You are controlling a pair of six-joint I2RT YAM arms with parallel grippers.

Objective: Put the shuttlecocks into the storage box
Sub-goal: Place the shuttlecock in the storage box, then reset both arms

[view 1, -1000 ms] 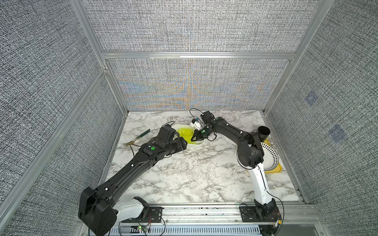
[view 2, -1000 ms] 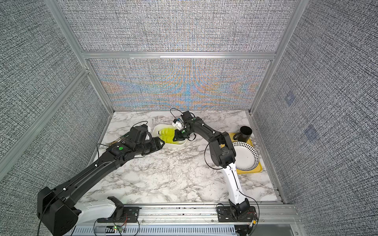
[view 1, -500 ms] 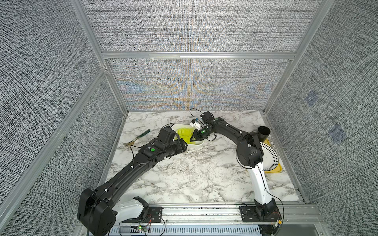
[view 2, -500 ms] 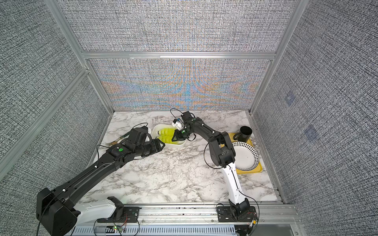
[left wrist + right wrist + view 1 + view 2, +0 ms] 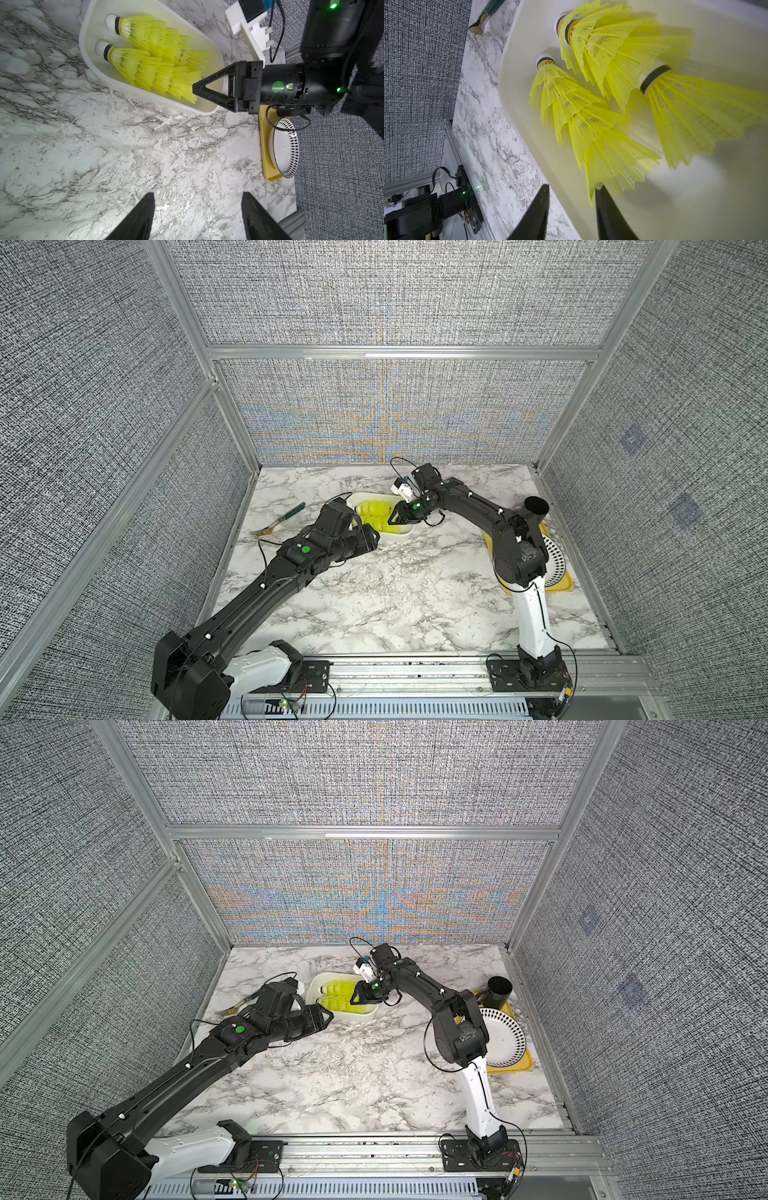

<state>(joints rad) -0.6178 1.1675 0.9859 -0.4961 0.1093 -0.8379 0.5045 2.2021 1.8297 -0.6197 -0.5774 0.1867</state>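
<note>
- The shuttlecocks (image 5: 145, 68) all lie in the box (image 5: 397, 537), toward the back edge of the worktop (image 5: 374, 605), about mid-width. They are nested cap-into-skirt in two rows side by side, caps toward the left edge. You have none loose on the worktop in any view.
- Your right gripper (image 5: 573, 193) hangs over the box's right end. Its fingers stand a narrow gap apart with nothing between them. The last skirt of the front row touches one fingertip.
- One shuttlecock at the end of the back row looks blurred in the right wrist view; you cannot tell whether it is settling.
- Your left gripper (image 5: 198, 194) is empty, fingers wide, over bare worktop just in front of the box's left end.
- Handling, as a judgement:
  - These will be very light, and a nudge will shift a whole row.
  - The mesh skirt is thin and springy, so a hard pinch will crush it.
  - The rounded cap is firmer but may slip.
  - Take one lightly across the skirt near the black band.
- Against a second ago:
  - The right fingers have parted from a closed pinch, over the same end of the box.
  - The left arm has barely shifted.
  - The box has stayed put.
</note>
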